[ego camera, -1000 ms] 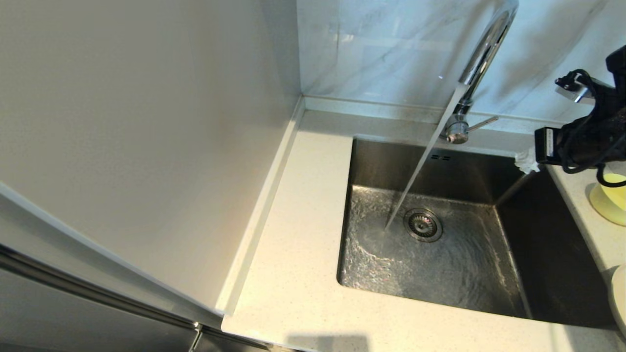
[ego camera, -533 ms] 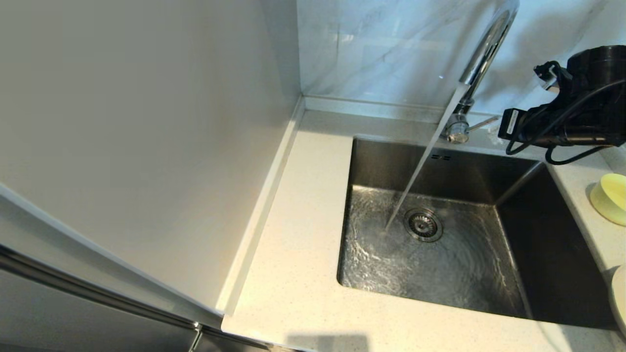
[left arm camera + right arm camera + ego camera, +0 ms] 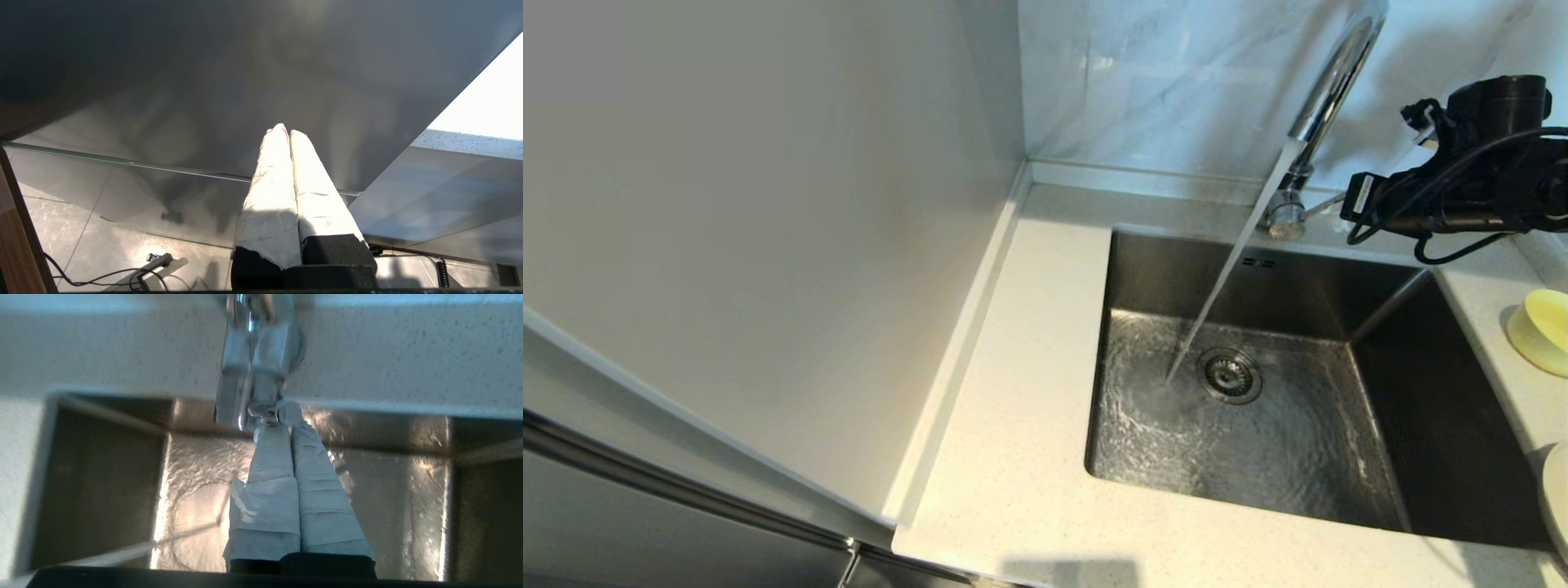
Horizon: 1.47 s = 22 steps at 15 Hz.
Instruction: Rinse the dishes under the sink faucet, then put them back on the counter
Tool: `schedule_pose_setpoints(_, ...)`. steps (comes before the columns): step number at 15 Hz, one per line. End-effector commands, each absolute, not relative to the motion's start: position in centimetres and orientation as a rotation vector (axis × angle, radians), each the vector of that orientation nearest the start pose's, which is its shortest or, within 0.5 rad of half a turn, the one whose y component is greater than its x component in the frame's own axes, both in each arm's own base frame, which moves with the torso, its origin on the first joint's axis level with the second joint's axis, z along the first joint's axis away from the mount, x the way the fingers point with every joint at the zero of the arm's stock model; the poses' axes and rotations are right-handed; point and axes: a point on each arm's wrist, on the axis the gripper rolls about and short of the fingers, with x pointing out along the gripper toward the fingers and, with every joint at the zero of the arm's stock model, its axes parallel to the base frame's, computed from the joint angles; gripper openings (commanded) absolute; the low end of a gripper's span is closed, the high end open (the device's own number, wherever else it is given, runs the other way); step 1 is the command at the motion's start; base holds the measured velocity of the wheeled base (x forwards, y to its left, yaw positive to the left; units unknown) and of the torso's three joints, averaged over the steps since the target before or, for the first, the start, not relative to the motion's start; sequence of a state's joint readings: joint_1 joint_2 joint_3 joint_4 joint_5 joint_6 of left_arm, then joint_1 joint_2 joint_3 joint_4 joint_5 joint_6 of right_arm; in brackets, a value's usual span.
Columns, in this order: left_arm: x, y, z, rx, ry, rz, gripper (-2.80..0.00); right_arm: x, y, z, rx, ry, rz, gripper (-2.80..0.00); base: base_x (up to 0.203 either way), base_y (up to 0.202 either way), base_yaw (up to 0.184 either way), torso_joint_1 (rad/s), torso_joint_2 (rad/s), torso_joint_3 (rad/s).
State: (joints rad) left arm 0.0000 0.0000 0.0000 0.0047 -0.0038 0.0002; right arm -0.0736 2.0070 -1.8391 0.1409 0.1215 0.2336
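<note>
Water is running in a steady slanted stream (image 3: 1217, 302) from the faucet (image 3: 1327, 90) and is striking the floor of the sink (image 3: 1258, 441) just beside the round drain strainer (image 3: 1230, 376), rippling across the steel.

The right claw (image 3: 291, 426) is hovering at the back right corner of the sink, its taped fingers (image 3: 314, 486) pressed together and gripping nothing, with their tips right at the end of the faucet's side lever (image 3: 1327, 204); whether they are touching it cannot be told. In the head view only the dark wrist and cables of the right arm (image 3: 1462, 196) are showing, above the back edge of the bench (image 3: 1013, 457).

The pale-yellow bowl (image 3: 1542, 331) is sitting on the bench along the sink's right edge, cut by the frame. Nearer the front right corner, a sliver of the cream-white plate (image 3: 1556, 498) is showing, also on the bench. Both are well apart from the water.

The left claw (image 3: 284, 132) is hanging away from the sink, above bench height beside a grey cabinet panel (image 3: 204, 81), its white-wrapped fingers (image 3: 269, 196) pressed together with nothing between them.
</note>
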Motion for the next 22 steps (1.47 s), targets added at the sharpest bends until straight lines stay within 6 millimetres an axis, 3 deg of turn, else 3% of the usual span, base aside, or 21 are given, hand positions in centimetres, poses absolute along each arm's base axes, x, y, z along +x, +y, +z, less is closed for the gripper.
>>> schedule_pose_setpoints(1, -2.3, 0.0, 7.5, 0.0, 0.005, -0.003, -2.8, 41.3, -2.4, 28.9, 0.28, 0.293, 0.019, -2.8, 0.0, 0.0, 0.0, 0.0, 0.0, 0.0)
schedule_pose_setpoints(9, -2.3, 0.0, 7.5, 0.0, 0.005, -0.003, -2.8, 40.7, -1.8, 30.5, 0.305, 0.24, -0.015, -2.8, 0.0, 0.0, 0.0, 0.0, 0.0, 0.0)
schedule_pose_setpoints(12, -2.3, 0.0, 7.5, 0.0, 0.005, -0.005, -2.8, 38.7, -2.8, 30.8, 0.262, 0.252, -0.072, -2.8, 0.0, 0.0, 0.0, 0.0, 0.0, 0.0)
schedule_pose_setpoints(15, -2.3, 0.0, 7.5, 0.0, 0.005, -0.003, -2.8, 34.1, -4.6, 29.9, 0.136, 0.332, -0.12, -2.8, 0.0, 0.0, 0.0, 0.0, 0.0, 0.0)
schedule_pose_setpoints(17, -2.3, 0.0, 7.5, 0.0, 0.005, -0.003, -2.8, 29.6, -5.5, 29.3, 0.045, 0.365, -0.153, -2.8, 0.0, 0.0, 0.0, 0.0, 0.0, 0.0)
schedule_pose_setpoints(19, -2.3, 0.0, 7.5, 0.0, 0.005, -0.003, -2.8, 24.4, -5.1, 29.3, 0.009, 0.34, -0.167, -2.8, 0.0, 0.0, 0.0, 0.0, 0.0, 0.0)
schedule_pose_setpoints(22, -2.3, 0.0, 7.5, 0.0, 0.005, -0.005, -2.8, 16.3, -3.5, 27.4, -0.01, 0.283, -0.173, -2.8, 0.0, 0.0, 0.0, 0.0, 0.0, 0.0)
